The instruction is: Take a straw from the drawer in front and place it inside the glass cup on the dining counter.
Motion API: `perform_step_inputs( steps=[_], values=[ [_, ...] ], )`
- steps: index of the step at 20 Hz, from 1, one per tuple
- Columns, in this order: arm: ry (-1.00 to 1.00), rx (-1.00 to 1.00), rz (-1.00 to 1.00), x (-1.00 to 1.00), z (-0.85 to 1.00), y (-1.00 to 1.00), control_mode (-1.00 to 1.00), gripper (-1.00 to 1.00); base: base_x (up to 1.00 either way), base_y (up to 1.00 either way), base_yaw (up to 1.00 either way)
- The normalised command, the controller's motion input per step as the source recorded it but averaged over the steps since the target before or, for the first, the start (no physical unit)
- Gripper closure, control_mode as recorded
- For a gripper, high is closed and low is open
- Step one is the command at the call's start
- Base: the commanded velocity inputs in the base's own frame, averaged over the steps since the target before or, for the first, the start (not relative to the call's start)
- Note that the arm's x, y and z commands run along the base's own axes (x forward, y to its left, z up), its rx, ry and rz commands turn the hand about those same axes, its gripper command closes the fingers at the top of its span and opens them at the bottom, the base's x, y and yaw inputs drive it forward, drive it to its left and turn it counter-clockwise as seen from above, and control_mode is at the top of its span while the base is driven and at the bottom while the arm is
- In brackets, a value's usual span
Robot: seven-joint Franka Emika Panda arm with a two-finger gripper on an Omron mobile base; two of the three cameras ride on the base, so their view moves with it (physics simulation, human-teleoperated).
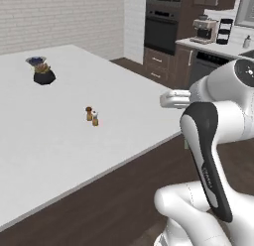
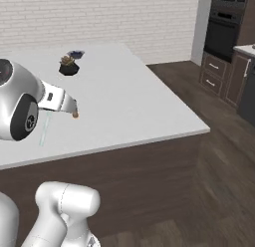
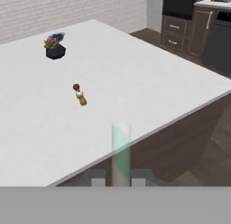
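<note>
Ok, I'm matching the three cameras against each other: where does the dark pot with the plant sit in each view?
Left base view: the dark pot is upper left, far back on the dining counter.
Right base view: upper left, beyond the arm.
Hand view: upper left.
Shared landmark: the black wall oven, upper right of the pot in each.

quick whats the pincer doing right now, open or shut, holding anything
pincer: open, holding nothing, above the dining counter edge.
</note>
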Motion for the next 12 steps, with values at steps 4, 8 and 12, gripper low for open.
perform_step_inputs(
  steps=[4,8,12],
  values=[
    [0.0,0.0,0.0,0.0,0.0,0.0,1.0,1.0,-0.3,1.0,0.08],
    [0.0,0.0,0.0,0.0,0.0,0.0,1.0,1.0,-0.21,1.0,0.03],
    [0.0,0.0,0.0,0.0,0.0,0.0,1.0,1.0,-0.02,1.0,-0.01]
  ],
)
